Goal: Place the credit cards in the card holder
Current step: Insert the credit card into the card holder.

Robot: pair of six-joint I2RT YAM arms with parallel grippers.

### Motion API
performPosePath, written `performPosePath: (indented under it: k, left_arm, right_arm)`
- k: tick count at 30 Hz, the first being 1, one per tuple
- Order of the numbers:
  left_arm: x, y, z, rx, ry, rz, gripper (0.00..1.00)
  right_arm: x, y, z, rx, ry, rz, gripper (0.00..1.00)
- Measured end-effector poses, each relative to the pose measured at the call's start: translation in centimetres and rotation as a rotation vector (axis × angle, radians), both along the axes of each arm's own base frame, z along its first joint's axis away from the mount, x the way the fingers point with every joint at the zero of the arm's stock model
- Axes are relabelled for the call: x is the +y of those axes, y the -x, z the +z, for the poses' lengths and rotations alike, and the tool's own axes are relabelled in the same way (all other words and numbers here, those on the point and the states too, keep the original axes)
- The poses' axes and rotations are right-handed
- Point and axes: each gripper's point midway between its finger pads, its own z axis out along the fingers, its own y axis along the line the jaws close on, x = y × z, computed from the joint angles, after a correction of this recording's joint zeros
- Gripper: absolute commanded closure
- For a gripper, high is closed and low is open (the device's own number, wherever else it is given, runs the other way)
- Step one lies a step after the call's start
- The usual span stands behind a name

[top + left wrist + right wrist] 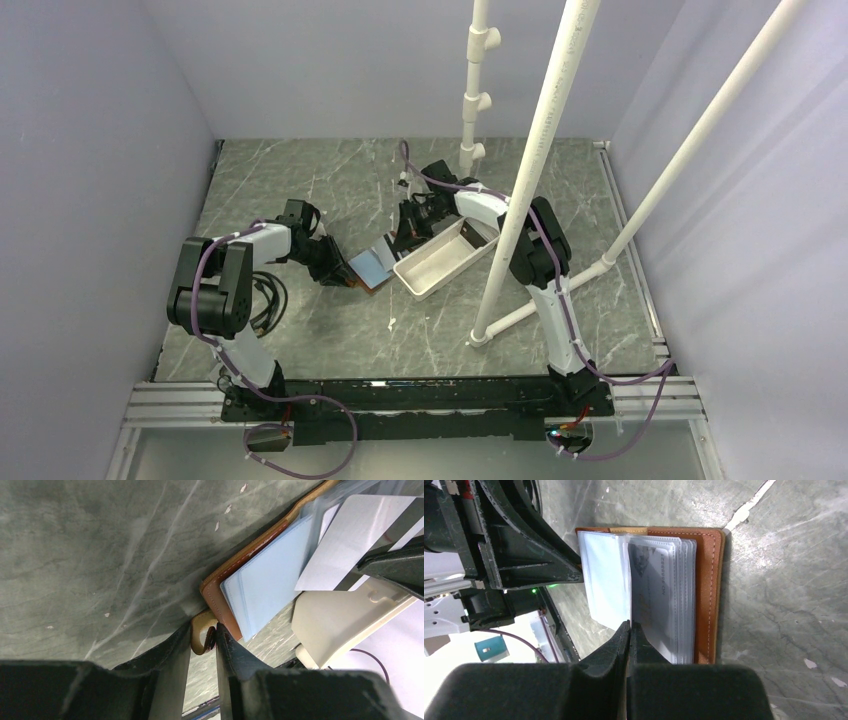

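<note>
Left tool (204, 636) is partly open around the strap (198, 629) of the card holder (217, 597), lower centre; right tool (629, 628) is clamping a credit card (345, 545).

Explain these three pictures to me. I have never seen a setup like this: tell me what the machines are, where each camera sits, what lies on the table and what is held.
These are two robot arms, the left arm and the right arm, bolted at the near edge of the grey table, each ending in a two-finger gripper. The wide picture looks down from above and behind them; the other two come from cameras on each wrist. On the table lie an open brown card holder with clear sleeves and a long white tray. The left gripper is partly open around the card holder's small leather tab. The right gripper is shut on a pale credit card, seemingly at a sleeve.
</note>
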Motion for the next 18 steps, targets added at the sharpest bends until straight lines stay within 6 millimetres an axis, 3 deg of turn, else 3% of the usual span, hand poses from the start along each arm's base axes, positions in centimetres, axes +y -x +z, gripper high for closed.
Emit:
performPosePath:
  k: [18]
  left_arm:
    - [0.12, -0.02, -0.08, -0.006, -0.007, 0.003, 0.73]
  right_arm:
    - [0.64, 0.40, -0.22, 0.004, 0.023, -0.007, 1.00]
